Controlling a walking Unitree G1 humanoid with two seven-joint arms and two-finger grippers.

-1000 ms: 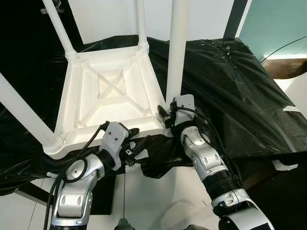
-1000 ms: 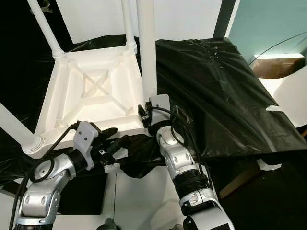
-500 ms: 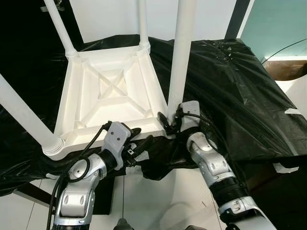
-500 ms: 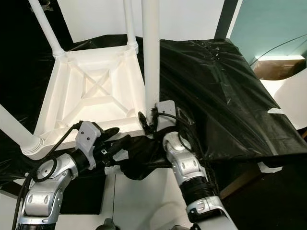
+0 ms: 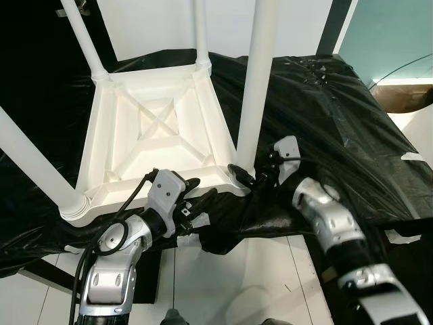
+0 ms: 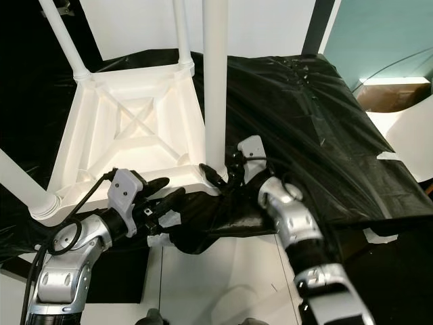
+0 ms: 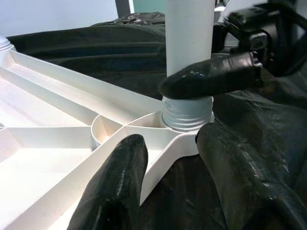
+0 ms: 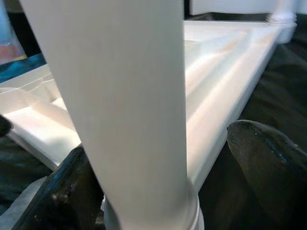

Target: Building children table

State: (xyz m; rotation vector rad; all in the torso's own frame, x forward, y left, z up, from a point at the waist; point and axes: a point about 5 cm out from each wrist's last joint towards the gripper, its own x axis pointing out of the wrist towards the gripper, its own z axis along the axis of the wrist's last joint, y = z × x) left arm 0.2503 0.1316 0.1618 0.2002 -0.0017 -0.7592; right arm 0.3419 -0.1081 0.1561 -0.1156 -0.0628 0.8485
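The white children's table [image 5: 155, 135] lies upside down on black plastic sheeting, its legs pointing up. The near-right leg [image 5: 256, 88] stands upright in its threaded corner socket [image 7: 187, 117]. My right gripper [image 5: 249, 177] is at the foot of that leg, open, with one finger [image 8: 72, 187] against the leg and the other finger [image 8: 268, 163] a little off it. My left gripper [image 5: 200, 196] is open at the table's front rim just left of that corner, and its fingers [image 7: 120, 182] straddle the corner piece.
Black plastic sheeting [image 5: 338, 115] covers the whole work surface and hangs over its front edge. White floor [image 5: 250, 284] lies below me. A brown box [image 5: 406, 95] sits at the far right. The near-left leg [image 5: 34, 166] slants across the left side.
My right arm has swung out to the right while its gripper stayed at the foot of the near-right leg. The leg now leans a little more to the right. The left arm has hardly moved.
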